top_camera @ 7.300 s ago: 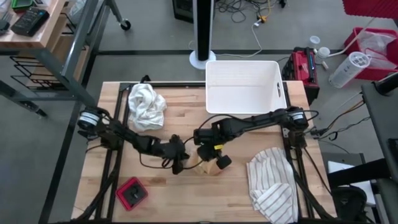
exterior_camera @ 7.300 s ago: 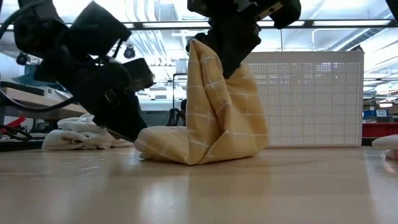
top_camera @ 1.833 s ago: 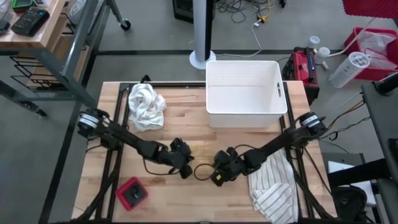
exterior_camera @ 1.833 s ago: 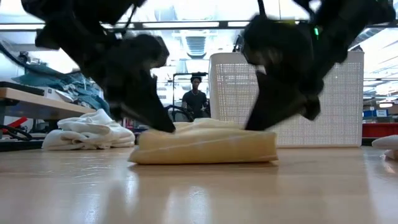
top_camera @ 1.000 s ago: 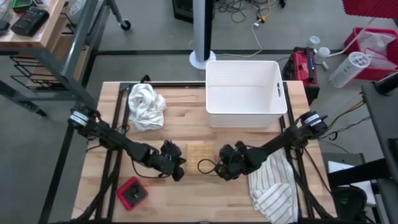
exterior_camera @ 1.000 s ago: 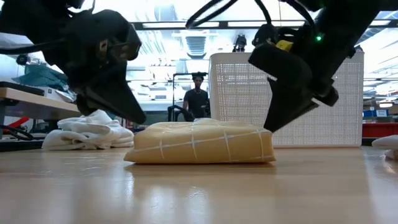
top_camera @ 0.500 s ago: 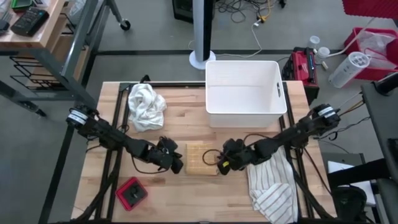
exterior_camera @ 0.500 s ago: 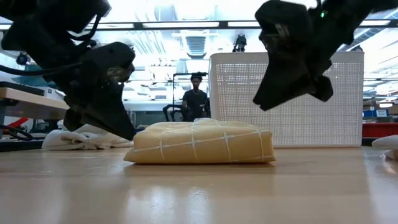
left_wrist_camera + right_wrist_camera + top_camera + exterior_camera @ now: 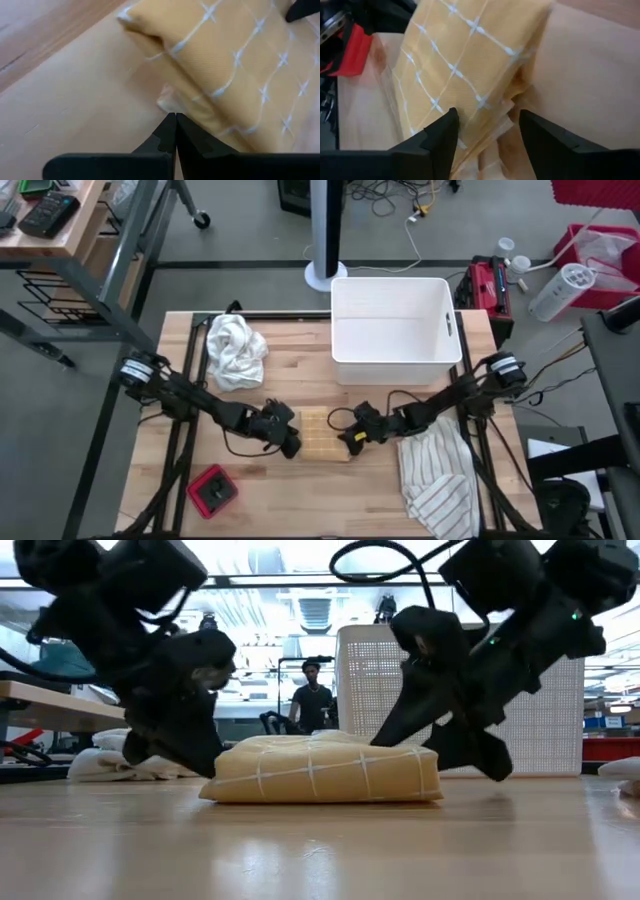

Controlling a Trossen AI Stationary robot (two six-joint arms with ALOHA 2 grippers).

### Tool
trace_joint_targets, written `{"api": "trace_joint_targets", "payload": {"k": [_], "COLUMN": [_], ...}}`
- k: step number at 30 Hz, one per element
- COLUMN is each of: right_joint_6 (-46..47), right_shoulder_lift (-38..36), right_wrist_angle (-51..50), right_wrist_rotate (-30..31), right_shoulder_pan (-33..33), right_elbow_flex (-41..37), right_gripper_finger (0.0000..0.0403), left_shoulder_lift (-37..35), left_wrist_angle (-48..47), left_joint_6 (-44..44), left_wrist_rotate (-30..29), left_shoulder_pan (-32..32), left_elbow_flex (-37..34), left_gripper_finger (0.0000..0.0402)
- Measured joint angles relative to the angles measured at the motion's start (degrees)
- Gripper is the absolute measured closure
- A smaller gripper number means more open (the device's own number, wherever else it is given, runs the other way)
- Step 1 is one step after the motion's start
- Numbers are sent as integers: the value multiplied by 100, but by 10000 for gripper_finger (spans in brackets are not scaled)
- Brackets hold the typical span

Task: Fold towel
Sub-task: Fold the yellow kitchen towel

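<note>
- The left gripper [image 9: 289, 444] is clenched tight with nothing between its fingers [image 9: 172, 131]; its tip is set low at the left edge of the folded yellow towel with thin white checks [image 9: 324, 435], touching it or just short of it.
- The right gripper [image 9: 350, 437] is released, its fingers [image 9: 441, 131] spread apart at the towel's right edge, where loose layers of cloth are seen between them; no grasp is shown.
- The towel is laid flat as a thick, squarish pad in the middle of the wooden counter [image 9: 300, 490], between the two grippers; in the low view [image 9: 322, 769] its long side runs left to right.
- Half a second earlier the right gripper was raised clear above the towel's right end; it has been lowered to counter level and opened wider.
- The left gripper has been kept closed and brought closer to the towel's left edge.
- The towel's shape and place are unchanged.
</note>
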Motion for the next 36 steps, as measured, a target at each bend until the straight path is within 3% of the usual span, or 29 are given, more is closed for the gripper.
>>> {"api": "trace_joint_targets", "payload": {"k": [7, 10, 14, 18, 27, 36], "right_joint_6": [-424, -424, -418, -285, -54, 217], "right_shoulder_lift": [407, 365, 275, 178, -43, 1], "right_wrist_angle": [919, 934, 922, 920, 936, 950], "right_wrist_rotate": [-333, -324, -306, -98, 1364, 3598], "right_shoulder_pan": [-19, -15, 49, 210, 912, 1974], "right_elbow_flex": [350, 402, 376, 362, 298, 102], "right_gripper_finger": [212, 268, 380, 392, 401, 402], "left_shoulder_lift": [315, 332, 261, 226, 37, -130], "left_wrist_angle": [302, 194, -155, -664, -786, -767], "left_joint_6": [705, 762, 553, 255, 69, 415], "left_wrist_rotate": [70, 66, 68, 68, 171, 44], "left_shoulder_pan": [39, 39, 28, -7, -105, -119], "left_elbow_flex": [471, 604, 587, 574, 610, 948], "left_gripper_finger": [402, 402, 402, 402, 401, 401]}}
